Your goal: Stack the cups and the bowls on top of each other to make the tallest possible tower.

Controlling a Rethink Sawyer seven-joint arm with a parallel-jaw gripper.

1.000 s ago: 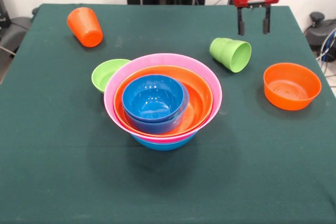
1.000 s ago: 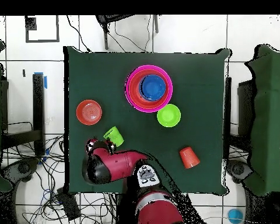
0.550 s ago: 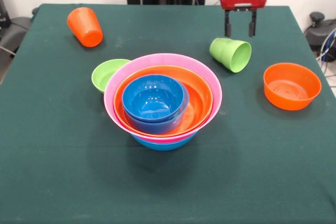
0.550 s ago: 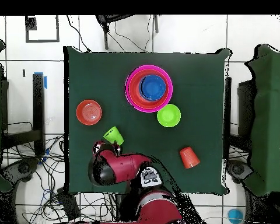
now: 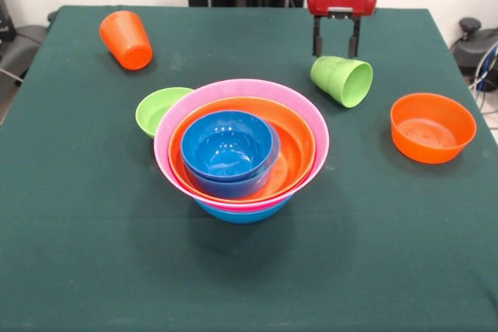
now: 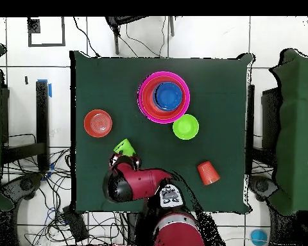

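Note:
The tower [image 5: 241, 153] stands mid-table: a small blue bowl [image 5: 229, 145] nested in an orange bowl, a pink bowl and a blue one at the bottom; from above the tower [image 6: 163, 97] shows near the far side. A lime-green cup [image 5: 342, 80] lies on its side, mouth toward the camera. My gripper [image 5: 335, 44] hangs open just behind and above it, empty; overhead, the gripper [image 6: 126, 161] sits right by the green cup [image 6: 123, 147]. An orange ribbed cup [image 5: 125, 39] lies tipped at the far left. A small lime-green bowl [image 5: 161, 110] touches the pink rim. An orange bowl [image 5: 432, 127] sits right.
The green cloth-covered table [image 5: 78, 254] has its edges at the picture's sides. Black gear and cables [image 5: 475, 44] lie off the right edge. Overhead, cables [image 6: 47, 192] cover the floor near the robot's base.
My gripper has moved left across the far side of the table, from right of the green cup to just behind it. Cups and bowls have not moved.

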